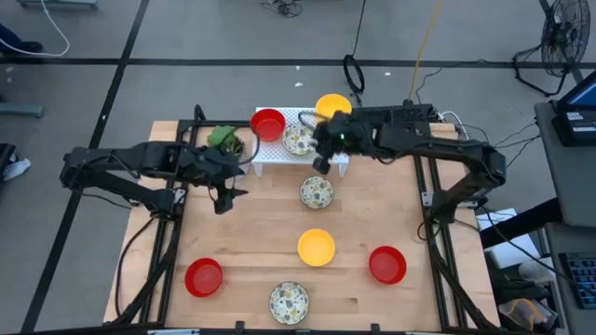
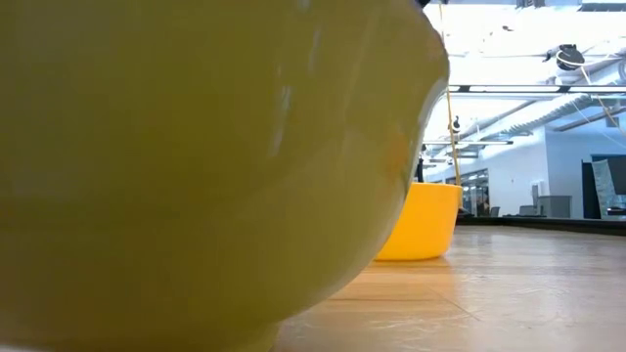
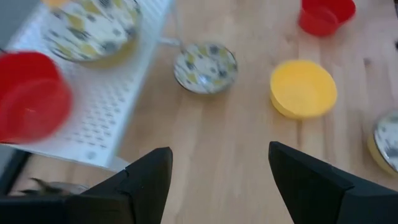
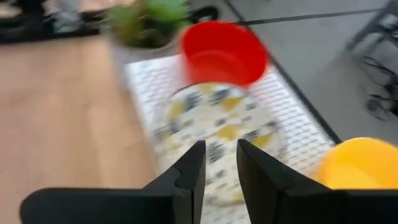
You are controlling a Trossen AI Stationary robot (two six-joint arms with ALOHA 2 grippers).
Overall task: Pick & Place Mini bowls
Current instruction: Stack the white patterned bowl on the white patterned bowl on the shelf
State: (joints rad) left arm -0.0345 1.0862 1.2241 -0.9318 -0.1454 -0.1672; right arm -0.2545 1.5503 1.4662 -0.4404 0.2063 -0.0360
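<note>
Round, shallow speckled bowl [image 1: 299, 140] sits rim-up on the perforated white rack [image 1: 270, 154]; right gripper [image 4: 221, 163] hovers above, nearly closed, empty.

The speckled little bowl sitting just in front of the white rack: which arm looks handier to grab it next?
Probably the right. Its gripper hovers at the rack's front edge, close beside that speckled bowl; the left gripper, fingers open, is farther off.

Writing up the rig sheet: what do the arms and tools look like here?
Both arms are dark, near-black, built of jointed segments. The right arm shows a small green light near its wrist and dark cabling along its links. The left arm looks alike. Each tool has two black, wedge-shaped fingers: left tool, right tool. No markings are legible.
</note>
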